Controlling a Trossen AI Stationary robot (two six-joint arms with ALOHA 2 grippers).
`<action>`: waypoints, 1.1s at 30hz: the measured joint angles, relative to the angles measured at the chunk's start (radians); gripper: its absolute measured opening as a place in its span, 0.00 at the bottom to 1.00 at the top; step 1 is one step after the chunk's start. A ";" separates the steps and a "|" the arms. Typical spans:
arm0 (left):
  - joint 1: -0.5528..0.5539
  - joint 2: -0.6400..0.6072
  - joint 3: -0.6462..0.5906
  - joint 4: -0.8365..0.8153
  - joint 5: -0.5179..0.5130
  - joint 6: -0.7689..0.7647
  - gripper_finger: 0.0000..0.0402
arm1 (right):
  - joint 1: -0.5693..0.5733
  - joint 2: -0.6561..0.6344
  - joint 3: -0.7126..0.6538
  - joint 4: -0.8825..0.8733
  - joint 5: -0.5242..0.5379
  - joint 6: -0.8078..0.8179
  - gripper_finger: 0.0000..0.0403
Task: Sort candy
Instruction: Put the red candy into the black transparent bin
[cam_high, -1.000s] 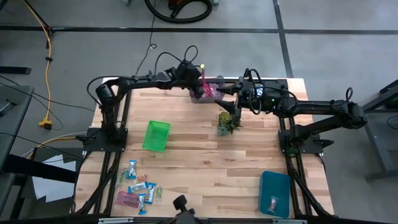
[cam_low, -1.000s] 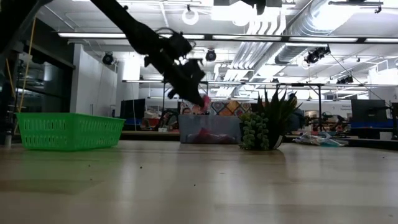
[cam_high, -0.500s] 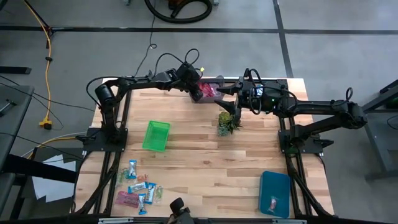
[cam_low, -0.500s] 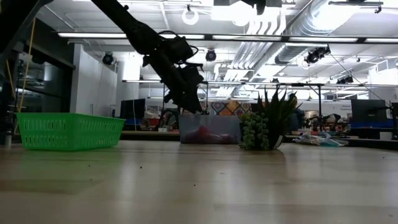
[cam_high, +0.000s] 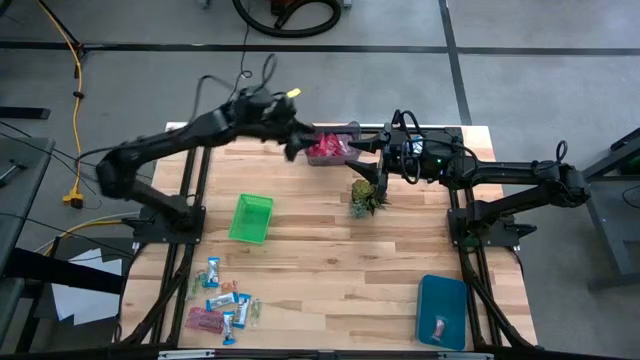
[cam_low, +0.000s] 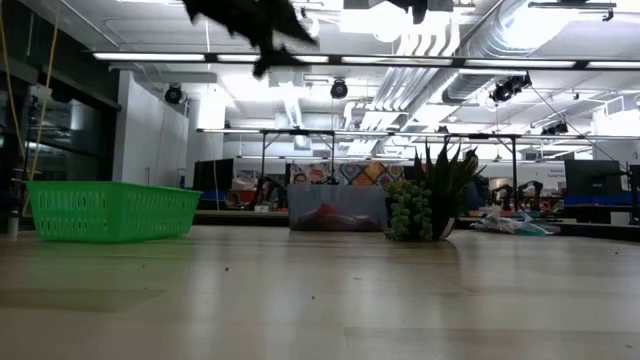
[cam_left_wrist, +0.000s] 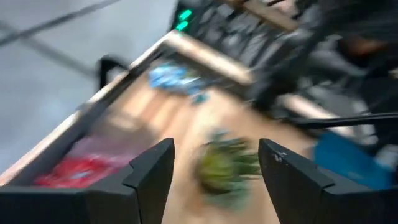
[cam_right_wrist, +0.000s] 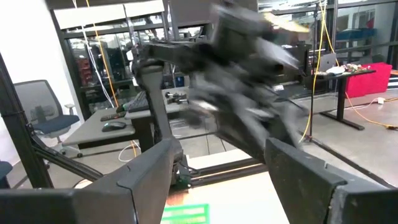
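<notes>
We count three bins: a green one (cam_high: 251, 218), a blue one (cam_high: 442, 311) holding one candy (cam_high: 437, 327), and a clear one (cam_high: 331, 146) with red sweets. Our left gripper (cam_high: 292, 148) hovers beside the clear bin, fingers spread wide and empty; our right gripper (cam_high: 385, 172) waits above the plant (cam_high: 367, 197), also spread. The loose pile (cam_high: 224, 298) lies at the near-left corner.

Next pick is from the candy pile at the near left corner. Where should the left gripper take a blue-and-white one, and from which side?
Judging by the high view, take the blue-and-white candy nearest the green basket. It lies flat and apart from the heap, so come straight down and pinch across its narrow width.
</notes>
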 joint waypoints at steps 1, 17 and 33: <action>-0.036 -0.047 -0.015 0.008 -0.002 -0.006 0.55 | 0.000 0.000 0.000 0.000 0.000 0.000 0.62; -0.958 -0.433 -0.301 -0.432 -0.383 -0.500 0.53 | 0.000 0.000 0.000 -0.009 0.000 -0.023 0.62; -1.549 0.025 -0.301 -0.340 -0.295 -0.775 0.50 | 0.000 0.000 0.000 -0.027 0.000 -0.002 0.62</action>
